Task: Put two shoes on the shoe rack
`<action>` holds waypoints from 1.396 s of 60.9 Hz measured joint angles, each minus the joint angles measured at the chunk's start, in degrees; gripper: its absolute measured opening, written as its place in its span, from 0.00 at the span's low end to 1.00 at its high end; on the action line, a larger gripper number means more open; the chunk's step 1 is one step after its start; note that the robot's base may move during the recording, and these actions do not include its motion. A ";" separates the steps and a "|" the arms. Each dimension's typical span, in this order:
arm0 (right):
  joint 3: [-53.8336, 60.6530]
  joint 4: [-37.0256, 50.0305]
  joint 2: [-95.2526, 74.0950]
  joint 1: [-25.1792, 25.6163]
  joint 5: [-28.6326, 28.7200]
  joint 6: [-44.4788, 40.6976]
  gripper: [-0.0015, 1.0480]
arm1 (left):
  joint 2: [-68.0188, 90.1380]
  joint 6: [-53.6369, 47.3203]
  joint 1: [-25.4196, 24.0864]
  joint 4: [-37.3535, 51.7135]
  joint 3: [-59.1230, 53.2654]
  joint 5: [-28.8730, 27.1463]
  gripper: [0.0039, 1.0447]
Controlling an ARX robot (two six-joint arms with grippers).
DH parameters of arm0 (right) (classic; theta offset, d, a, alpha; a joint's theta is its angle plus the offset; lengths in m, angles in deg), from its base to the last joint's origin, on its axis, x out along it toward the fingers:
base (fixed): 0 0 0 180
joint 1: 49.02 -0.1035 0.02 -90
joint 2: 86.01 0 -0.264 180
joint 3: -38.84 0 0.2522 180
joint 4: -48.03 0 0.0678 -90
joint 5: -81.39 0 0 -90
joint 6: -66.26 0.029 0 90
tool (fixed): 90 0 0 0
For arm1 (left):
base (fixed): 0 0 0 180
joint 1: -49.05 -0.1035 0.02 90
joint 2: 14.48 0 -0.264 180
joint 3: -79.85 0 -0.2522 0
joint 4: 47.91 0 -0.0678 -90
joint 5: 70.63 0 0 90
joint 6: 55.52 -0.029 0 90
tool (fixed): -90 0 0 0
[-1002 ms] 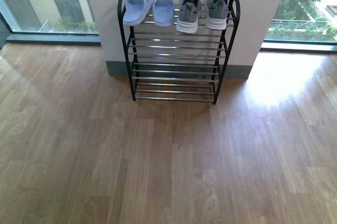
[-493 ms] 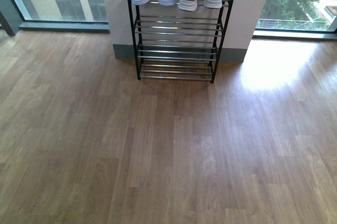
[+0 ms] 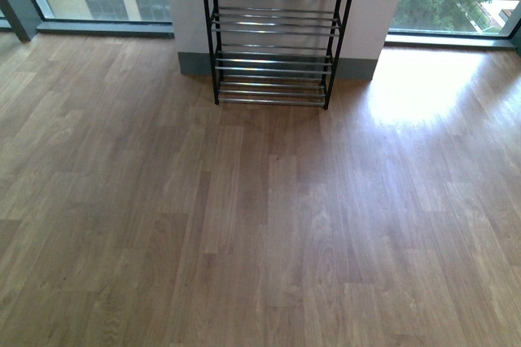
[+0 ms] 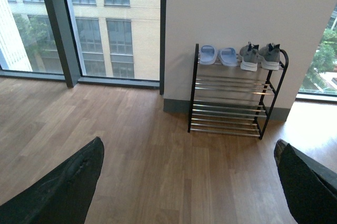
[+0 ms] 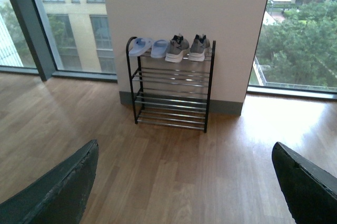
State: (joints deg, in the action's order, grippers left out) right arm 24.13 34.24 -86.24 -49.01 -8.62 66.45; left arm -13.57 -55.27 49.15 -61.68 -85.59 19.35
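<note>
Rack (image 3: pixel 275 33) sits higher and farther in the front view than before.
Both grippers (image 4: pixel 189 182) (image 5: pixel 184 182) spread empty over bare floor (image 3: pixel 260 225); beyond, slides (image 4: pixel 218 55) and sneakers (image 4: pixel 260 56) top the rack: light, soft, best grasped by heels.

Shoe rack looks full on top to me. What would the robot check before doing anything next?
1. Grey sneakers on the top shelf of the shoe rack: ok, both side by side.
2. Blue slide sandals on the same shelf: ok, though one sits close to the rack's end.
3. Lower shelves free: ok, nothing on them.
4. Left gripper holding nothing: ok, jaws wide apart.
5. Right gripper holding nothing: ok, jaws wide apart.
6. Wooden floor free of stray shoes: ok in what shows.
</note>
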 joint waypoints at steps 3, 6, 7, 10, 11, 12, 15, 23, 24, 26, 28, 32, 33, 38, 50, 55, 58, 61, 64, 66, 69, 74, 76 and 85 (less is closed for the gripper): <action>0.00 0.00 0.02 0.00 0.00 0.00 0.91 | 0.00 0.00 0.00 0.00 0.00 0.02 0.91; 0.00 0.00 0.02 0.00 -0.02 0.00 0.91 | 0.00 0.00 0.00 0.00 0.00 0.02 0.91; 0.00 0.00 0.00 0.00 0.00 0.00 0.91 | 0.00 0.00 0.00 0.00 0.00 0.04 0.91; 0.00 0.00 0.00 0.00 -0.02 0.00 0.91 | 0.00 0.00 0.00 0.00 0.00 0.02 0.91; 0.00 0.00 0.02 0.00 -0.02 0.02 0.91 | 0.00 0.00 0.00 0.00 0.00 0.02 0.91; 0.00 0.00 0.02 0.00 -0.02 0.00 0.91 | 0.00 0.00 0.00 0.00 0.00 0.02 0.91; 0.00 0.00 0.02 0.00 0.00 0.00 0.91 | 0.00 -0.02 0.00 0.00 0.00 0.00 0.91; 0.00 0.00 0.02 0.00 -0.02 0.00 0.91 | 0.00 -0.02 0.00 0.00 0.00 0.02 0.91; 0.00 -0.02 0.02 0.00 -0.02 0.02 0.91 | 0.00 -0.02 0.00 0.00 0.00 0.02 0.91; 0.00 -0.02 0.02 0.00 -0.02 0.00 0.91 | 0.00 0.00 0.00 0.00 0.00 0.00 0.91; 0.00 -0.02 0.02 0.00 -0.02 0.00 0.91 | 0.00 -0.02 0.00 0.00 0.00 0.00 0.91; 0.00 -0.02 0.02 0.00 -0.02 0.00 0.91 | 0.00 -0.02 0.00 0.00 0.00 0.02 0.91; 0.00 -0.02 0.02 0.00 -0.04 0.02 0.91 | 0.00 -0.02 0.00 0.00 0.00 0.00 0.91; 0.00 -0.02 0.02 0.00 0.00 0.00 0.91 | 0.00 -0.02 0.00 0.00 0.00 0.02 0.91; 0.00 -0.02 0.02 0.00 -0.02 -0.02 0.91 | 0.00 -0.02 0.00 0.00 0.00 0.00 0.91; 0.00 -0.02 0.02 0.00 0.00 0.00 0.91 | 0.00 -0.02 0.00 0.00 0.00 0.02 0.91; 0.00 -0.02 0.02 0.00 0.00 -0.02 0.91 | 0.00 -0.02 0.00 0.00 0.00 0.00 0.91; 0.00 -0.02 0.02 0.00 0.00 0.00 0.91 | 0.00 -0.02 0.00 0.00 0.00 0.00 0.91; 0.00 -0.02 0.02 0.00 -0.02 0.00 0.91 | 0.00 -0.02 0.00 0.00 0.00 0.02 0.91; 0.00 -0.02 0.02 0.00 -0.02 0.00 0.91 | 0.00 -0.02 0.00 0.00 0.00 0.02 0.91; 0.00 -0.02 0.02 0.00 0.00 -0.02 0.91 | 0.00 -0.02 0.00 0.00 0.00 0.00 0.91; 0.00 -0.02 0.02 0.00 -0.02 0.00 0.91 | 0.00 -0.02 0.00 -0.02 0.00 0.02 0.91; 0.00 -0.02 0.02 0.00 -0.02 0.00 0.91 | 0.00 -0.02 0.00 -0.02 0.00 0.02 0.91; 0.00 -0.02 0.02 0.00 -0.02 0.00 0.91 | 0.00 -0.02 0.00 0.00 0.00 0.02 0.91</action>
State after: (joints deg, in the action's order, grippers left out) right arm 24.13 34.22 -86.22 -49.01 -8.64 66.45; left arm -13.57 -55.29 49.15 -61.68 -85.59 19.38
